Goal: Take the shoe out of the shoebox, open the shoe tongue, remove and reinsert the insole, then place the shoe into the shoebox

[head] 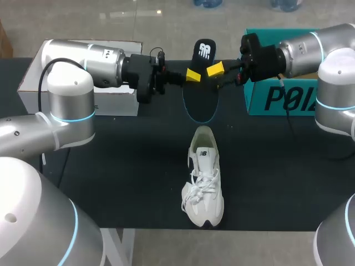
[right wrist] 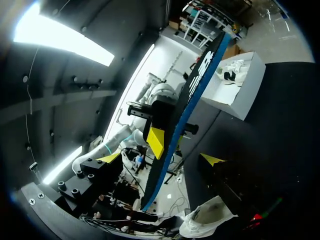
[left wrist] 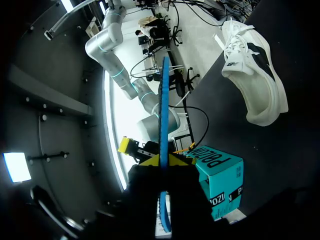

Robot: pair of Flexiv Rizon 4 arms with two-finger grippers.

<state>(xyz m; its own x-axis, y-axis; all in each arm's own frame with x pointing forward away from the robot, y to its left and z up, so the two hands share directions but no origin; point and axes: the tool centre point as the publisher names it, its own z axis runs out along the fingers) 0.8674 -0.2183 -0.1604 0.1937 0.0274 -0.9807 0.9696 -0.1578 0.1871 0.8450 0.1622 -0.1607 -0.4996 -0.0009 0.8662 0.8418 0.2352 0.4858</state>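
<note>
Left end effector point(head: 193, 75) is clamping the insole point(head: 199, 97) from both faces, holding it up over the far-middle of the worktop point(head: 138, 183). Right end effector point(head: 215, 70) is sitting at the insole's other edge with its fingers spread wide; the insole is passing between them without contact. In the head view the insole's long axis is running near-to-far, with the logo end pointing away and the rounded end toward the shoe point(head: 203, 180); its tilt can't be judged. The shoe is standing on its sole mid-worktop, just short of the insole, on the same axis, with the toe pointing at the near edge and the laces lying loose. A white box point(head: 113, 102) is sitting behind the left arm and a teal box point(head: 277, 97) under the right arm, both well clear. The insole end and the shoe tongue are carrying logos, and the side of the teal box is showing dark lettering.
</note>
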